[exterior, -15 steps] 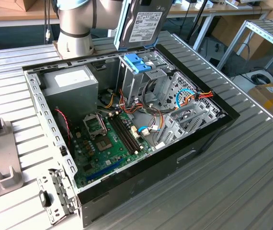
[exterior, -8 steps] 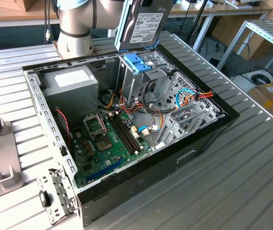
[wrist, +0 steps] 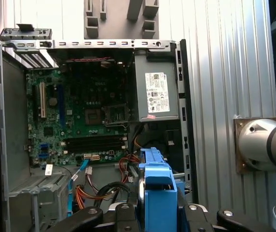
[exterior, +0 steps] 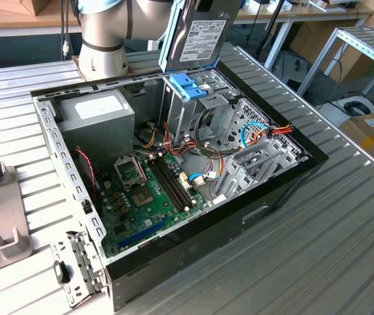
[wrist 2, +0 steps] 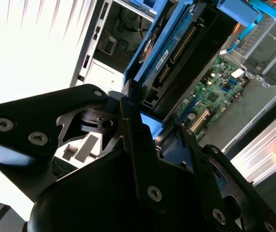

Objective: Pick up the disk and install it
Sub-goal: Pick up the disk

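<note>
Disk | long axis near upright, tilted | clamped in gripper | above case

open pc case | green motherboard | grey power supply | ribbed metal table

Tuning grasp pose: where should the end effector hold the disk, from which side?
Its upper end, across the thickness, coming from above. The disk hangs near upright over the open case, so the end effector clamping both flat faces there leaves the lower end free.
</note>
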Available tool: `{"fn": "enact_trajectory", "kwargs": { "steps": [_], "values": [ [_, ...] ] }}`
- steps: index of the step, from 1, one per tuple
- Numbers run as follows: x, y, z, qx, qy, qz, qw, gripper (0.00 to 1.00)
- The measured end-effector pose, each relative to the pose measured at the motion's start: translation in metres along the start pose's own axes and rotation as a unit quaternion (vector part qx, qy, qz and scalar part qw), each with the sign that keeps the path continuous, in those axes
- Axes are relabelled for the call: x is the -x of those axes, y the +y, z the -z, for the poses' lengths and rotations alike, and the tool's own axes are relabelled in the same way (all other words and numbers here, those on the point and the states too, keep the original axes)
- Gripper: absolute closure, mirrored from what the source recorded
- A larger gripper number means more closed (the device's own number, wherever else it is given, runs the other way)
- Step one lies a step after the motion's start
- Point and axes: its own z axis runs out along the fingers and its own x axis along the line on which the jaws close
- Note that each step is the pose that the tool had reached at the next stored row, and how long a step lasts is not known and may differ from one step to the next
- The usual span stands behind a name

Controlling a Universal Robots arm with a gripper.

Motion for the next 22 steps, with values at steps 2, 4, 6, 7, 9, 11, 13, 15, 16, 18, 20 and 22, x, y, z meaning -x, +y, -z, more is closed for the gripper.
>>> {"fn": "enact_trajectory", "kwargs": {
  "steps": [2, 4, 6, 7, 9, 11, 13, 15, 16, 18, 20, 22],
  "values": [
    [-0.0012, 0.0000, 0.0001, 0.0000, 0.0000, 0.000, 1.0000, 0.63],
    [-0.0023, -0.0001, 0.0002, 0.0000, 0.0000, 0.000, 1.0000, 0.63],
    [-0.0033, -0.0002, 0.0002, 0.0000, 0.0000, 0.000, 1.0000, 0.63],
    [-0.0038, -0.0002, 0.0003, 0.0000, 0.0000, 0.000, 1.0000, 0.63],
    [-0.0053, -0.0003, 0.0004, 0.0000, 0.0000, 0.000, 1.0000, 0.63],
    [-0.0063, -0.0004, 0.0005, 0.0000, 0.0000, 0.000, 1.0000, 0.63],
    [-0.0074, -0.0004, 0.0006, 0.0000, 0.0000, 0.000, 1.0000, 0.63],
    [-0.0085, -0.0005, 0.0006, 0.0000, 0.0000, 0.000, 1.0000, 0.63],
    [-0.0090, -0.0005, 0.0007, 0.0000, 0.0000, 0.000, 1.0000, 0.63],
    [-0.0100, -0.0005, 0.0008, 0.0000, 0.0000, 0.000, 1.0000, 0.63],
    [-0.0119, -0.0007, 0.0009, 0.0000, 0.0000, 0.000, 1.0000, 0.63],
    [-0.0130, -0.0007, 0.0010, 0.0000, 0.0000, 0.000, 1.0000, 0.63]
  ]
}}
